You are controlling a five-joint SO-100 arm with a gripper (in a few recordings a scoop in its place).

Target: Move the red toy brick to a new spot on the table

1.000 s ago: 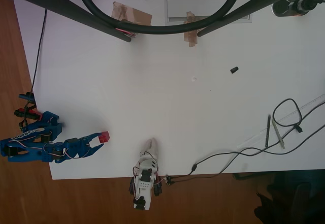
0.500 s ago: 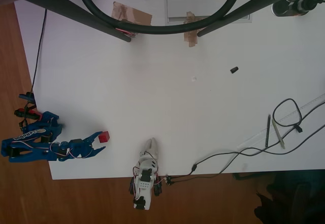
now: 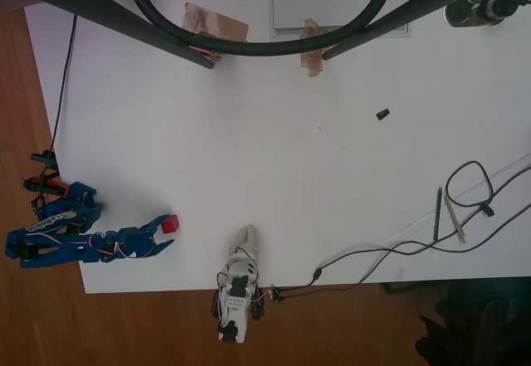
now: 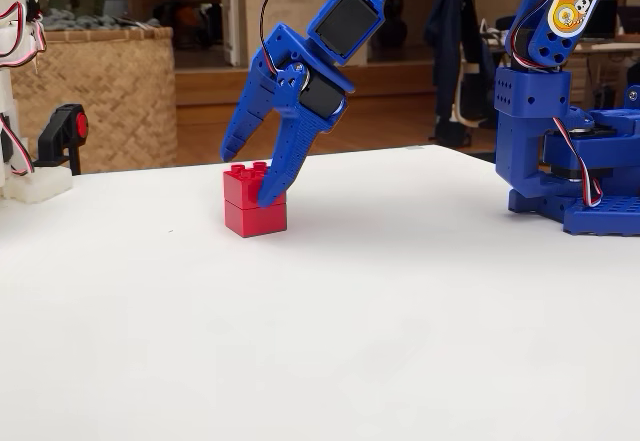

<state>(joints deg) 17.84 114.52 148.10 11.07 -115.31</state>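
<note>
Overhead view: blue gripper (image 3: pixel 163 235) at lower left of frame, reaching rightward, fingers spread in a narrow V. Red toy brick (image 3: pixel 169 224) right at the fingertips, sitting on the white table (image 3: pixel 274 175) close to its lower left edge. Fixed view: brick (image 4: pixel 255 200) left of centre, resting flat, studs up; gripper (image 4: pixel 250 174) angled down over it, near finger across the brick's front face, far finger tip hanging behind and above; firm grip or mere contact impossible to tell. Likely about to pinch and lift. Small black piece (image 3: pixel 382 114) well apart, upper right of centre. Pens (image 3: pixel 444 215) and looping cable (image 3: pixel 469 185) at lower right. Brown tape patches (image 3: pixel 216 24) near upper edge. Wide bare tabletop between, nothing blocking.
</note>
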